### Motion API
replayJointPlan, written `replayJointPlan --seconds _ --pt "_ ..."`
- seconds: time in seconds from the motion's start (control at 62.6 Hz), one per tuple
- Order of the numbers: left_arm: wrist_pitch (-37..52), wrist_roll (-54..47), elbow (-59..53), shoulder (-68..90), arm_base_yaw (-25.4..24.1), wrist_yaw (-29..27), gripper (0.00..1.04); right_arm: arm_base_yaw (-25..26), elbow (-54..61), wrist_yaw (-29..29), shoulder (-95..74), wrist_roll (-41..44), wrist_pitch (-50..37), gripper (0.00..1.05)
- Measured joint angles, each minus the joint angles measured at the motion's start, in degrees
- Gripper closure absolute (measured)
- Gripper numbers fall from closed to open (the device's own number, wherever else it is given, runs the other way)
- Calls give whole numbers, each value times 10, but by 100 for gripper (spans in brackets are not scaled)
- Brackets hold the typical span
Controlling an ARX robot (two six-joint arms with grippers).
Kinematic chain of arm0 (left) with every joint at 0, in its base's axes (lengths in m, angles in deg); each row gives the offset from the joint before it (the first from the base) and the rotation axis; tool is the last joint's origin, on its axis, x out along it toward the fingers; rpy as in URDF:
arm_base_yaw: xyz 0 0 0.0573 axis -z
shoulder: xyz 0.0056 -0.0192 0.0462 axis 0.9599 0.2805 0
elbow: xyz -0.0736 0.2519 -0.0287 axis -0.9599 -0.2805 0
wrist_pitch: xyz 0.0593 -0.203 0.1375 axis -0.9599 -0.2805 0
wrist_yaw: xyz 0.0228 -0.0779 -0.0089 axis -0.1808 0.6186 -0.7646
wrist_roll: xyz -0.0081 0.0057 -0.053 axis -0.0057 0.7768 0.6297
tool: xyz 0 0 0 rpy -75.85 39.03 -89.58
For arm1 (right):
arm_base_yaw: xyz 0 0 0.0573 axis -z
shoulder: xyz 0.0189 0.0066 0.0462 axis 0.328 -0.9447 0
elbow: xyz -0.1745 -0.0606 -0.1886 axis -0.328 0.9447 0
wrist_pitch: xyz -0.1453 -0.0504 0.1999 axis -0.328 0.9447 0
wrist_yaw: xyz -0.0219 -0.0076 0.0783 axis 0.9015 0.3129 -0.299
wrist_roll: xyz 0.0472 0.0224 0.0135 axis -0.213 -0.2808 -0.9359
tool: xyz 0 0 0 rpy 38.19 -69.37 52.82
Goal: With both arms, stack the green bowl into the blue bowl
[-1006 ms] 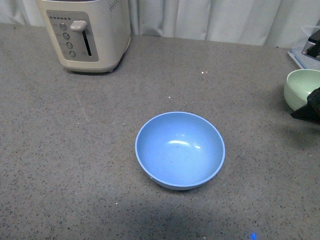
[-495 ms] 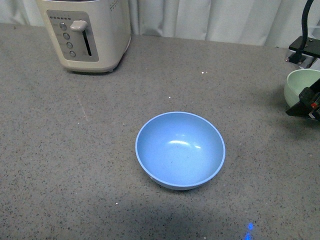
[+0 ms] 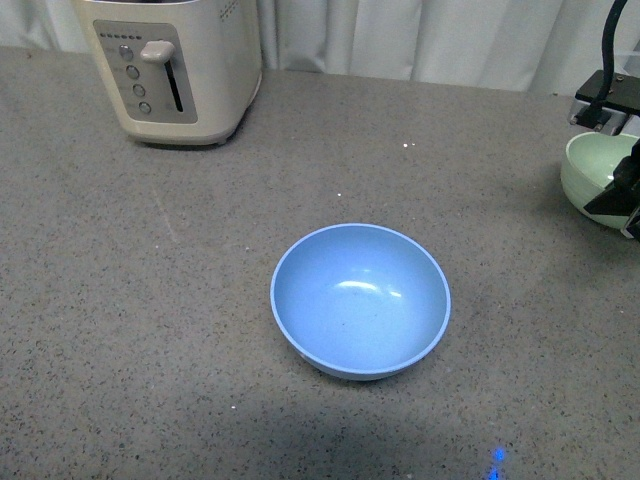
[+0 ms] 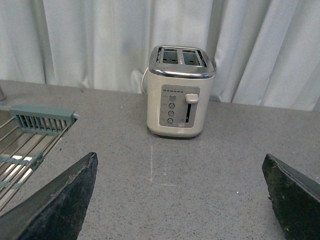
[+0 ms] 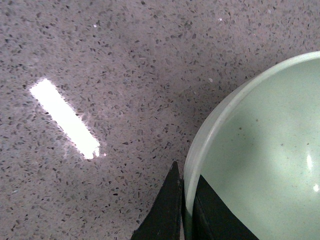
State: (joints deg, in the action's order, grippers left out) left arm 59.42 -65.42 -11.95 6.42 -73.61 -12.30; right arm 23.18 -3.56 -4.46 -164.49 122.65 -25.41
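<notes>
The light blue bowl (image 3: 360,298) sits upright in the middle of the grey counter (image 3: 150,300). At the far right edge of the front view, the pale green bowl (image 3: 590,165) is held a little above the counter by my right gripper (image 3: 622,195), shut on its rim. The right wrist view shows that rim (image 5: 200,145) pinched between one finger outside and one inside the green bowl (image 5: 265,150). In the left wrist view, my left gripper (image 4: 182,200) is open, its dark fingertips (image 4: 65,195) wide apart over bare counter, and neither bowl shows there.
A cream toaster (image 3: 175,65) stands at the back left of the counter, also facing the left wrist camera (image 4: 179,92). A wire dish rack (image 4: 25,140) lies off to one side. White curtains (image 3: 420,35) close the back.
The green bowl has risen slightly and shifted a little left with the right gripper on it. The blue bowl has not moved.
</notes>
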Motion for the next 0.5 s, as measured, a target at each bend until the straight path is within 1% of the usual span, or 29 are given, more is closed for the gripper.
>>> replayJointPlan --seconds 0.128,0.24,0.319,0.399,0.495 --pt "0 0 0 0 0 0 6 -21 29 -31 57 23 17 103" --pt "0 0 0 0 0 0 6 -60 60 -69 140 47 46 103" --pt "0 0 0 0 0 0 6 -99 81 -94 199 63 70 103" --pt "0 0 0 0 0 0 6 -162 111 -112 263 79 91 103" --pt "0 0 0 0 0 0 6 -218 141 -113 292 82 94 103"
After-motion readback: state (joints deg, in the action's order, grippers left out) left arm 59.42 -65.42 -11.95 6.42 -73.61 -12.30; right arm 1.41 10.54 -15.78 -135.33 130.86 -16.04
